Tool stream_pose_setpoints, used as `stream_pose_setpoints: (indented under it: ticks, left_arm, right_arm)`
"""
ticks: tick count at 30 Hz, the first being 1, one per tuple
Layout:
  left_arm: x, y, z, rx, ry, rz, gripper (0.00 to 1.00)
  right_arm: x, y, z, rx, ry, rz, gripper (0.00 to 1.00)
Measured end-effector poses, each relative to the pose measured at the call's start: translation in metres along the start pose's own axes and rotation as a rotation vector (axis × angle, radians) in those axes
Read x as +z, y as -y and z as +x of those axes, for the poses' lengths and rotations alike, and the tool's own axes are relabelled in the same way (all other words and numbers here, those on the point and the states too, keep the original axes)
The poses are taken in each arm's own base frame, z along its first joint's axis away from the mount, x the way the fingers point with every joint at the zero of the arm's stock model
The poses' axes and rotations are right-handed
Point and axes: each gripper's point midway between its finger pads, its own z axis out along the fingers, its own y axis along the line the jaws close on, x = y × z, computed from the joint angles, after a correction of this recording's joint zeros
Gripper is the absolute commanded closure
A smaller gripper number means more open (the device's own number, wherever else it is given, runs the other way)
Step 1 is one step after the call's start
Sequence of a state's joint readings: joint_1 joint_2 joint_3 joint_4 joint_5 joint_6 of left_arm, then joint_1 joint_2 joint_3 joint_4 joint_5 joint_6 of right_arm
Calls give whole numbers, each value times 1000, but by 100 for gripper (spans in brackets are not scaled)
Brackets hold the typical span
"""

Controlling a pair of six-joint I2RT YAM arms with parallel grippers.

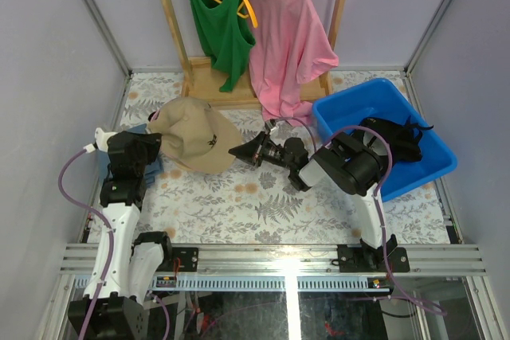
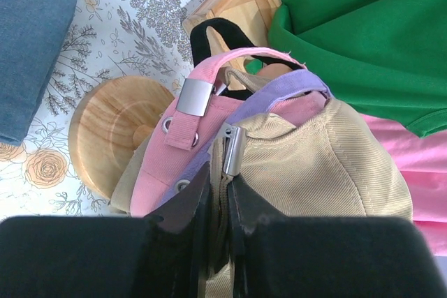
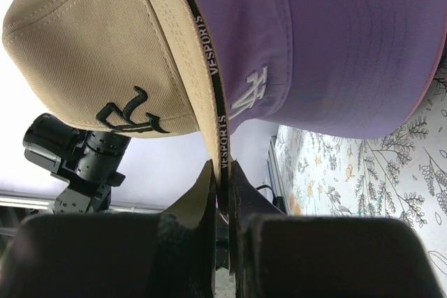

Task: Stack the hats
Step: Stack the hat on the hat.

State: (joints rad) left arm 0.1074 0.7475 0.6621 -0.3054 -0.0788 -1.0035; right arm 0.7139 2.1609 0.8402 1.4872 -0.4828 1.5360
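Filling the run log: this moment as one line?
tan cap: on top | left gripper: shut on its back | right gripper: shut on its brim | beneath: lavender cap, pink cap

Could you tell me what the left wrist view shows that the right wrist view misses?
Left wrist only: the buckled strap of the pink fabric baseball cap, the round wooden knob stand, the green tank top. Right wrist only: the black emblem on the tan fabric baseball cap, white lettering on the lavender fabric baseball cap. Both: those two caps, jaws shut on the tan one.
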Motion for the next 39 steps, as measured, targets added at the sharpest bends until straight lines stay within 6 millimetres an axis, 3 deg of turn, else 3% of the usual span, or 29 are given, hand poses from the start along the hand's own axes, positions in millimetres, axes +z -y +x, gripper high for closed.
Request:
stream_pose_setpoints:
  ticks: [23,27,32,39]
  left_arm:
    - [6,-19,1,-47,29,-50,78]
    - [7,-21,1,-56,33,-55,70]
    - [7,-27,-3,-63,50,-76,60]
    - [8,-28,-5,-74,56,-84,58]
  right_arm:
    - [13,28,-11,30,36,52,100]
    - [13,29,-11,33,40,53,100]
    - [13,31,-12,36,44,67,97]
    - [15,31,-13,37,44,79,90]
